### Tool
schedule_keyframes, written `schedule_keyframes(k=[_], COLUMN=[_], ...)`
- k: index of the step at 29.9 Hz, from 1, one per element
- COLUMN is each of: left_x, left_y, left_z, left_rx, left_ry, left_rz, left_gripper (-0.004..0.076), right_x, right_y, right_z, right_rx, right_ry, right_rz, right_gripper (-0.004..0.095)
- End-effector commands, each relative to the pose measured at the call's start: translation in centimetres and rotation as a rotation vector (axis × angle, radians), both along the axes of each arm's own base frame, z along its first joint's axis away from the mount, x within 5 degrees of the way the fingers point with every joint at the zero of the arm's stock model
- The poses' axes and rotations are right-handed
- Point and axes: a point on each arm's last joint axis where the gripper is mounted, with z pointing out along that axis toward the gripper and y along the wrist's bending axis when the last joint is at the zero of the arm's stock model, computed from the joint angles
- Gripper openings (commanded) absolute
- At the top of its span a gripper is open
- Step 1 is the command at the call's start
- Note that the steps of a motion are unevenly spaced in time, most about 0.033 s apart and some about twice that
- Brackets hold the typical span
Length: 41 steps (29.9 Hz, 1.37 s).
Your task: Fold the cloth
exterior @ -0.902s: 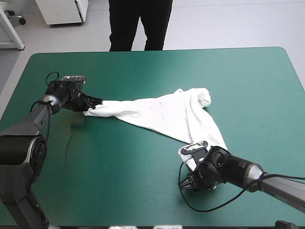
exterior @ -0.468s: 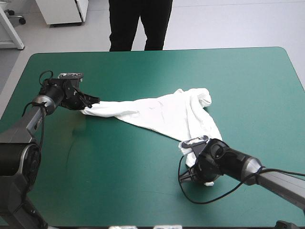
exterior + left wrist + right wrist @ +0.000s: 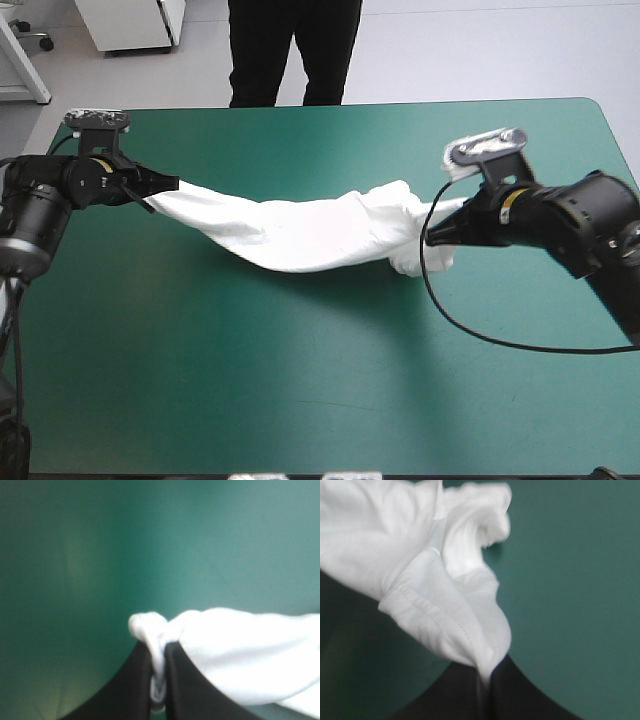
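Your right gripper [image 3: 431, 238] swung from the near edge toward the right edge, left gripper [image 3: 170, 186] nearer the left edge, both clenched on the T-shirt [image 3: 300, 232], sagging between them, broad cover [image 3: 300, 400] showing nearside

The tabletop [image 3: 300, 400], under a teal-green cover with rounded far corners, fills most of the high view. Beyond its far edge, well past the left hand [image 3: 165, 187], lies a pale grey floor [image 3: 480, 50], smooth and evenly lit. A white cabinet [image 3: 130, 22] stands on it there. Farther out to that hand's outer side is a slanted white leg [image 3: 25, 60], with a black caster [image 3: 40, 42] just beside it.
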Motion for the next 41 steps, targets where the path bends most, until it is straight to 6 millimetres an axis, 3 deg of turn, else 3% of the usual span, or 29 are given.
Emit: schedule_keyframes(k=[1, 7, 15, 21, 26, 32, 36, 39, 41], left_x=[-3.7, -8.9, -16.6, -22.4, -25.0, -25.9, -24.6, -22.9, -21.5], left_y=[0.1, -0.2, -1.1, -1.3, -1.6, -0.7, 0.2, 0.0, -0.7], left_z=[5.5, 12.9, 24.2, 29.3, 30.4, 28.4, 25.8, 24.3, 23.4], left_rx=[-0.001, -0.046, -0.124, -0.131, -0.115, 0.003, 0.13, 0.184, 0.215], left_ry=[-0.215, -0.504, -0.972, -1.259, -1.334, -1.202, -0.951, -0.815, -0.771], left_rz=[-0.017, -0.058, -0.177, -0.244, -0.322, -0.359, -0.294, -0.228, -0.193], left_gripper=[-0.0009, -0.0009, -0.0009, -0.0009, -0.0009, -0.0009, -0.0009, -0.0009, -0.0009], right_x=[-1.6, -4.5, -9.4, -13.1, -14.7, -14.6, -14.5, -13.1, -11.3], right_y=[-2.3, -4.7, -6.7, -8.2, -9.2, -10.2, -10.5, -10.3, -9.8], right_z=[7.3, 14.7, 22.4, 25.9, 26.3, 22.7, 21.1, 19.0, 16.6], right_rx=[0.025, 0.036, 0.105, 0.18, 0.192, 0.11, 0.133, 0.123, 0.074], right_ry=[-0.294, -0.629, -1.12, -1.357, -1.354, -0.955, -0.833, -0.73, -0.633], right_rz=[0.015, -0.032, -0.018, -0.028, -0.047, -0.11, -0.165, -0.229, -0.268], right_gripper=[-0.0017, -0.0017, -0.0017, -0.0017, -0.0017, -0.0017, -0.0017, -0.0017, -0.0017])
